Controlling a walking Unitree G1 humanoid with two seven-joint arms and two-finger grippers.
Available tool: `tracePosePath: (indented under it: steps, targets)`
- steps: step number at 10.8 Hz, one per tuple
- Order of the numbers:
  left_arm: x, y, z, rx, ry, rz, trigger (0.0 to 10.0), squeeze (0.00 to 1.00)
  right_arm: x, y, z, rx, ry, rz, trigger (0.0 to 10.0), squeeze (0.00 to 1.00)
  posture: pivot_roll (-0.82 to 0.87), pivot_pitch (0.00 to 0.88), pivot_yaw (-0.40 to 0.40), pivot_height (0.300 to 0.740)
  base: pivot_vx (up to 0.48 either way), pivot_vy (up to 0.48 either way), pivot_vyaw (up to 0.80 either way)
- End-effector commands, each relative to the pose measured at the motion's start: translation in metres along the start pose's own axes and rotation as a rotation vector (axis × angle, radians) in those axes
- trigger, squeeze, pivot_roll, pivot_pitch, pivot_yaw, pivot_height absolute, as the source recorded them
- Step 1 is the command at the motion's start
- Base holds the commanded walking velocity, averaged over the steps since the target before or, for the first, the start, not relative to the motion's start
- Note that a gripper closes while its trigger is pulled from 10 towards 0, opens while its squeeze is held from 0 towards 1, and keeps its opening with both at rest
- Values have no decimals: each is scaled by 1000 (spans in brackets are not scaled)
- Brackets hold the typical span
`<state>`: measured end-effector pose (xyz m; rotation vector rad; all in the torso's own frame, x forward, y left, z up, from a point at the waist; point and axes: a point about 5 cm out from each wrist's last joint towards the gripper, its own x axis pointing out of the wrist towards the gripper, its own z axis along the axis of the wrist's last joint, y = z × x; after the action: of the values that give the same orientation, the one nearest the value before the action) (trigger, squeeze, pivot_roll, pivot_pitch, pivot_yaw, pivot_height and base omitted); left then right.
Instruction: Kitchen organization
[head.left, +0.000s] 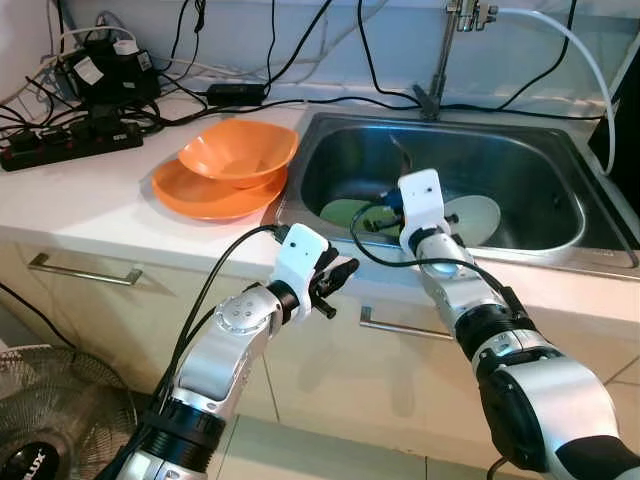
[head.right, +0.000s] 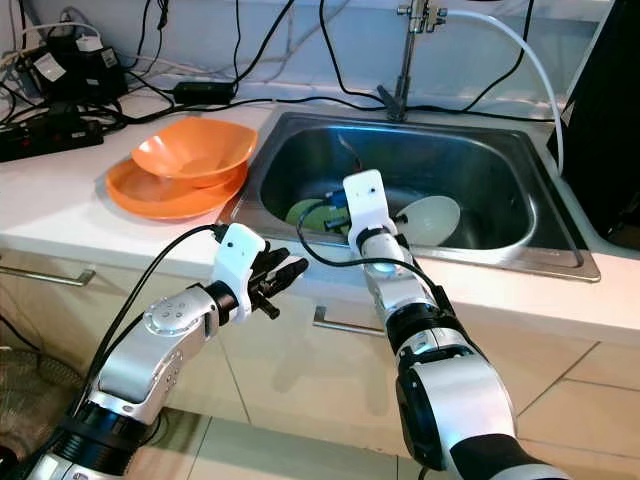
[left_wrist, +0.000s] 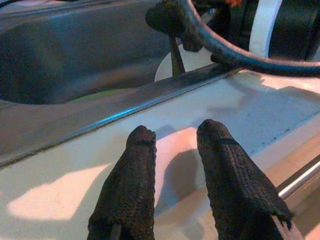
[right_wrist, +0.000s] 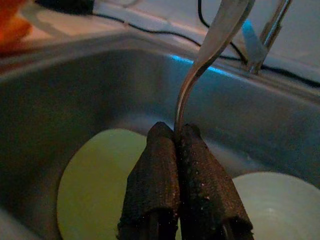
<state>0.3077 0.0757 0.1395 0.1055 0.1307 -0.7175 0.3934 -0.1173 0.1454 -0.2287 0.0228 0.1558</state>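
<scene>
- While the right gripper (right_wrist: 176, 131) hung over the sink (head.left: 345, 135) at frame centre, its fingers were clamped on a spoon (right_wrist: 210, 50) handle above a green plate (right_wrist: 100, 185).
- The left gripper (head.left: 338, 280), fingers slightly apart and empty, hovered before the counter (head.left: 90, 210), lower centre.

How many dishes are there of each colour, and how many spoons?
Orange dishes: 2, a bowl sitting in a wider dish on the counter
Green plates: 1, in the sink
White plates: 1, in the sink
Metal spoons: 1, pinched in the right gripper
Total: 5
</scene>
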Motion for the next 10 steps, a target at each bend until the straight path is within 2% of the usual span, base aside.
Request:
tracePosePath:
  steps: [1,2,3,4,5,6,7,9,10]
  targets:
    - [-2,0,1,8,7,15,10000,0,3,-1,5,15,2,-2,10000,0,223,21,16,740,0,0,0]
    - [-4,0,0,5,10,20,10000,0,3,1,4,27,7,9,10000,1000,228,24,12,740,0,0,0]
    - [-5,0,-1,3,11,22,10000,0,2,4,4,30,6,13,10000,1000,231,27,10,740,0,0,0]
    - [-6,0,-1,-1,12,23,10000,0,2,5,4,23,7,15,10000,412,235,32,7,740,0,0,0]
    - [-6,0,-1,-3,13,24,10000,0,3,6,4,24,6,16,10000,0,235,33,7,740,0,0,0]
    - [-5,0,0,-4,13,25,10000,0,3,6,5,30,1,15,10000,0,235,33,7,740,0,0,0]
    - [-5,0,0,-5,13,24,10000,0,3,5,7,45,-10,11,10000,1000,231,34,7,740,0,0,0]
    - [-5,0,0,-6,13,26,10000,0,4,3,9,45,-16,2,10000,1000,229,35,6,740,0,0,0]
    - [-4,1,1,0,4,37,10000,0,4,2,11,41,-31,1,10000,0,229,35,5,740,0,0,0]
